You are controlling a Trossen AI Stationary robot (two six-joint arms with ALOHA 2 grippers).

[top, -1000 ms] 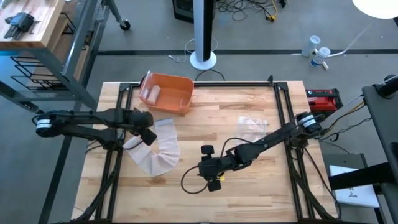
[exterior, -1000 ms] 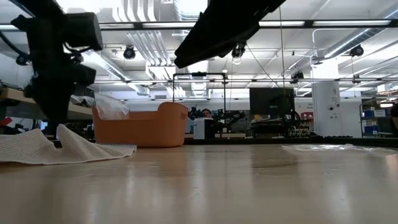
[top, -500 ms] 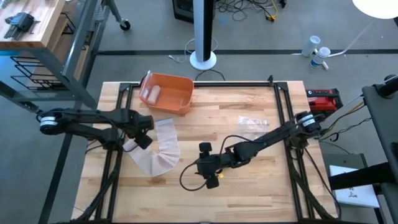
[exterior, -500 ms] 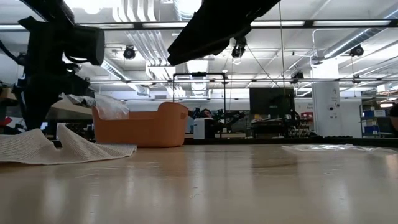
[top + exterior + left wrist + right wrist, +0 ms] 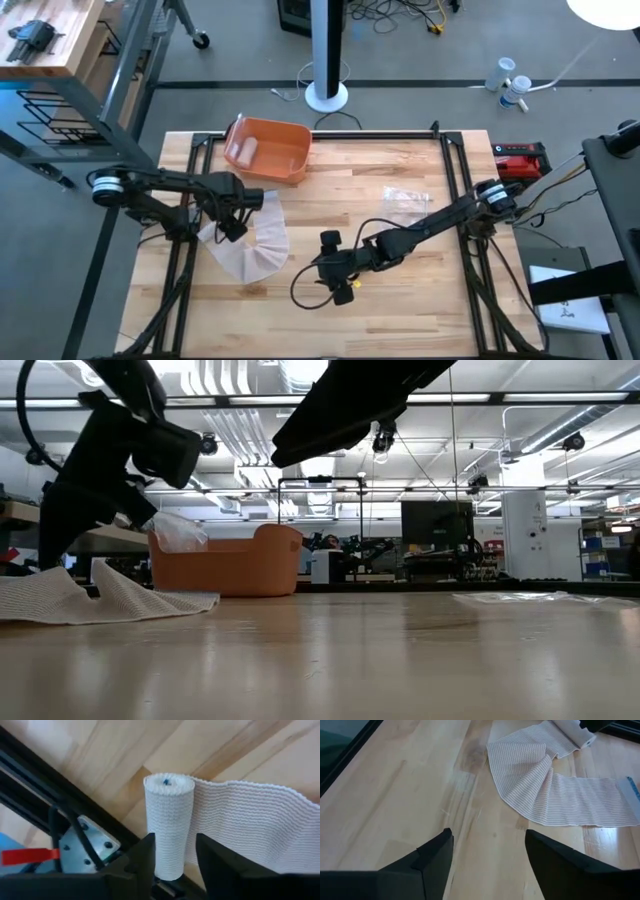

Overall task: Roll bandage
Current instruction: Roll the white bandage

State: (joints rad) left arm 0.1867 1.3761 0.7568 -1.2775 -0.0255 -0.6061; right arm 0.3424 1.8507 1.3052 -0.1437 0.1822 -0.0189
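The bandage (image 5: 262,243) is a beige woven strip lying in a curve on the table's left half. One end is wound into a roll (image 5: 168,827) and the loose tail (image 5: 590,800) lies flat on the wood. My left gripper (image 5: 175,862) sits at the roll, open around its near end. My right gripper (image 5: 490,865) hovers open over bare wood at mid-table (image 5: 338,282), to the right of the strip, touching nothing. My left gripper has the roll's near end (image 5: 170,865) between its two open fingers, one on each side of the cylinder. The fingers lie along the roll's length. The roll's far end (image 5: 167,782) sticks out past the fingertips, and the strip runs off its side onto the table.
An orange bin (image 5: 272,150) with a pale packet inside stands at the far left of the table. A clear plastic wrapper (image 5: 405,198) lies right of centre. Black frame rails (image 5: 185,250) run beside the roll.
My left arm has swung and its wrist has turned and tipped, so in the low view the gripper now slants instead of standing upright. It has stayed at the roll. The loose strip has kept its place on the table.
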